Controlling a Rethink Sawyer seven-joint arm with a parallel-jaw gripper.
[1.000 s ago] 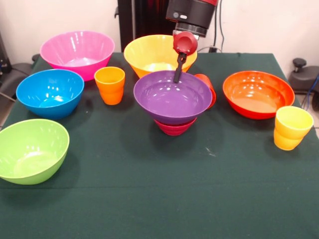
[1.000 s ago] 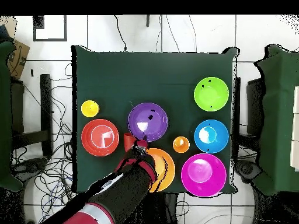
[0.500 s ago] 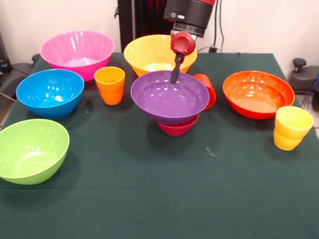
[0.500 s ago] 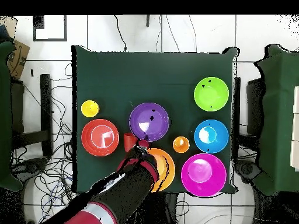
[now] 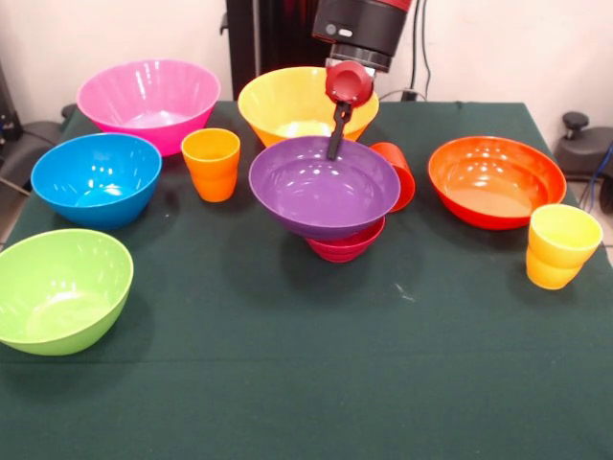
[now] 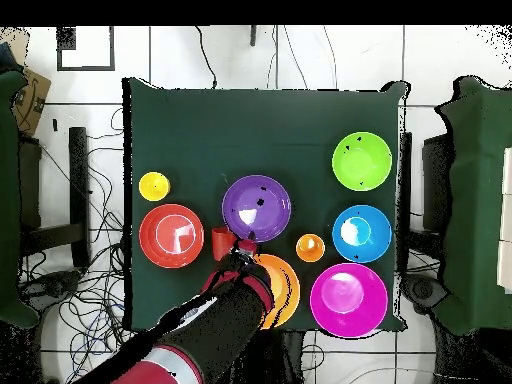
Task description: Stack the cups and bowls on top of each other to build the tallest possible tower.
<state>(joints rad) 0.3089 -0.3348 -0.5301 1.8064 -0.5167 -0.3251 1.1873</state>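
A: Gripper [image 5: 334, 149] is seen at the far rim of the purple bowl [image 5: 324, 186], one dark finger dropping onto that rim; whether the rim is clamped cannot be told from either view.

B: And the purple bowl itself?

A: It is carried on the small magenta-red bowl [image 5: 347, 244], set off-centre, so the lower bowl is exposed on the right. Together a two-piece tower is formed mid-table.

B: What is found close by?

A: The red-orange cup [image 5: 397, 172] is tipped on its side, touching the purple bowl's right edge. Just behind, the yellow bowl [image 5: 292, 101] is seen; the ribbed orange cup [image 5: 211, 163] stands upright to the left.

B: Further out?

A: The orange-red bowl [image 5: 496, 179] and yellow cup [image 5: 560, 245] are placed to the right; the pink bowl [image 5: 148, 101], blue bowl [image 5: 96, 178] and green bowl [image 5: 59, 287] are lined down the left side of the green table [image 5: 306, 383].
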